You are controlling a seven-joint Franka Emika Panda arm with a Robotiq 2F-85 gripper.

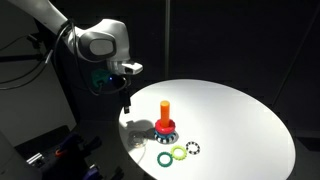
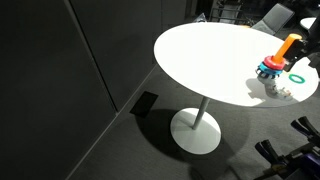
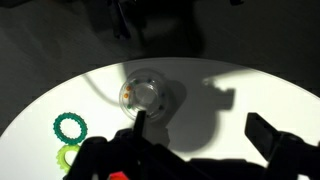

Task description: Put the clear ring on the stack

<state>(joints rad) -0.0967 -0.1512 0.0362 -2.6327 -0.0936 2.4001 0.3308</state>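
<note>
The clear ring [image 3: 143,95] lies flat on the white table in the wrist view, a faint transparent circle just beyond my left fingertip. My gripper [image 3: 205,130] is open and empty, and the ring is off to the left of the gap between the fingers. In an exterior view the gripper [image 1: 125,100] hangs above the table's near-left edge. The stack [image 1: 165,120] is an orange peg with a red ring and a dark bluish ring at its base, to the right of the gripper. It also shows in the other exterior view [image 2: 275,62].
The round white table [image 1: 235,110] stands on a single pedestal [image 2: 197,130]. A dark green ring [image 1: 163,157], a light green ring [image 1: 179,152] and a dark ring with white spots [image 1: 195,149] lie in front of the stack. The surroundings are dark.
</note>
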